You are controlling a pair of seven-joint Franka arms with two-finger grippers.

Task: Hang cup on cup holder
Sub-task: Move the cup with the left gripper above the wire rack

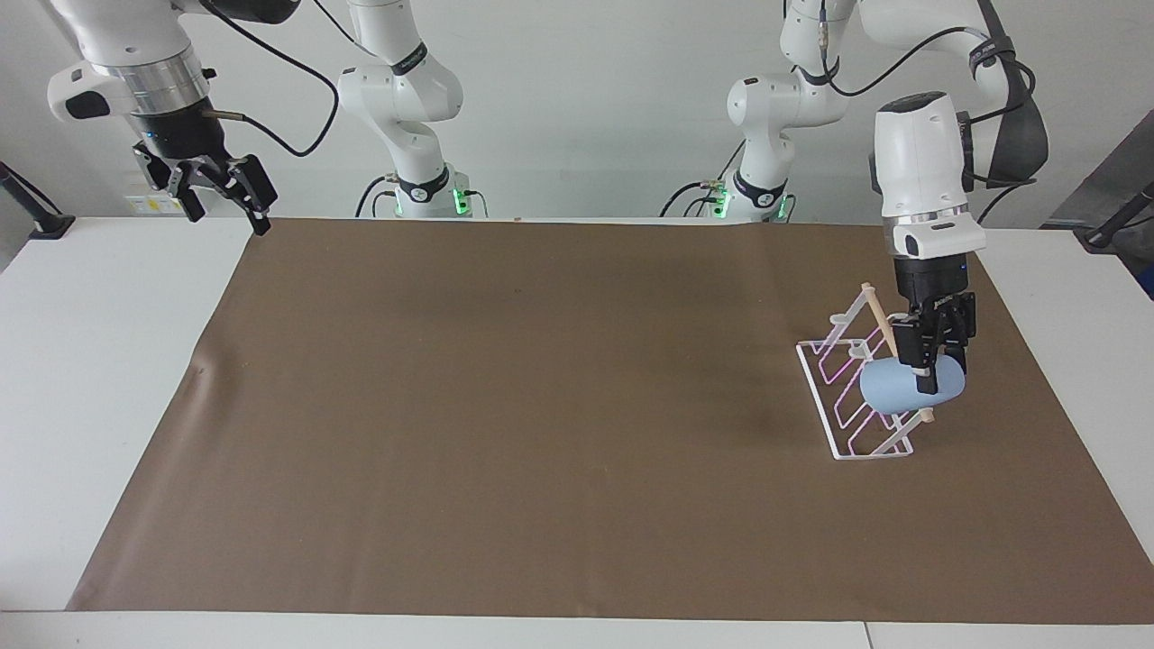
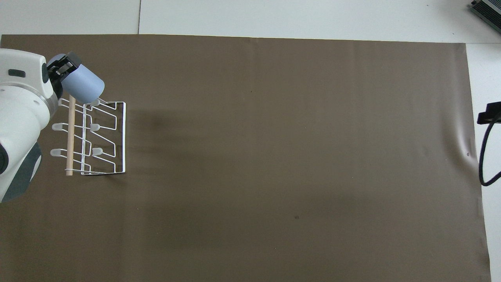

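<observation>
The left gripper (image 1: 929,368) is clamped on the cup (image 1: 911,386), tilted over the rack's (image 1: 843,397) farthest peg (contact unclear). Only the facing view shows the right gripper (image 1: 225,194), waiting with fingers apart above the table's corner; overhead, just its edge shows.

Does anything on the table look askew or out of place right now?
Nothing is spilled or broken. The cup is tilted on its side in the left gripper over the cup holder, not yet on a peg. The brown mat is slightly wrinkled toward the right arm's end.
</observation>
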